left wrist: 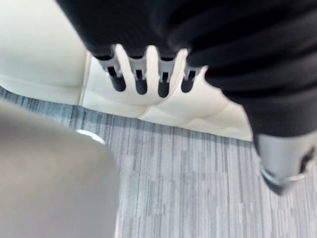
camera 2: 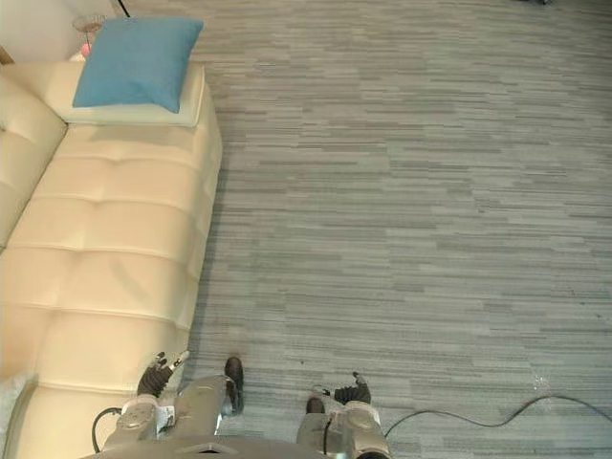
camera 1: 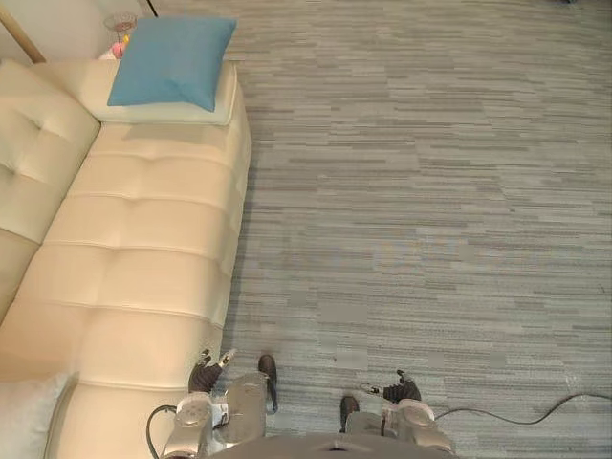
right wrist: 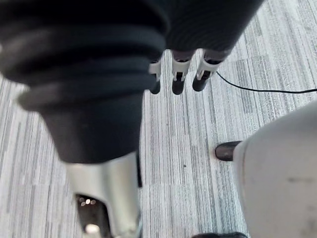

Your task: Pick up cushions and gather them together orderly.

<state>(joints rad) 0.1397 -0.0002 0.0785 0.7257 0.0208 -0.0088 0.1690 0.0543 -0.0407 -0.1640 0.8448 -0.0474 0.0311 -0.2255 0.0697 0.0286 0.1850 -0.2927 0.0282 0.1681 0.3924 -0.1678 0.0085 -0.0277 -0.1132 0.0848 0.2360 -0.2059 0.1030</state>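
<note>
Cream tufted sofa (camera 1: 143, 268) standing on grey striped carpet (camera 1: 430, 210). At the sofa's far end, 1 blue cushion (camera 1: 172, 59) lies tilted on top of the cream armrest. At the sofa's near end, the corner of 1 pale cushion (camera 1: 29, 411) rests on the seat, well apart from the blue cushion. The left hand (camera 1: 212, 368) hangs just beside the sofa's front edge at its near end, its fingers (left wrist: 141, 82) straight, slightly spread and empty. The right hand (camera 1: 390, 389) hangs over the carpet, well apart from the sofa, its fingers (right wrist: 178, 82) likewise straight and holding nothing.
</note>
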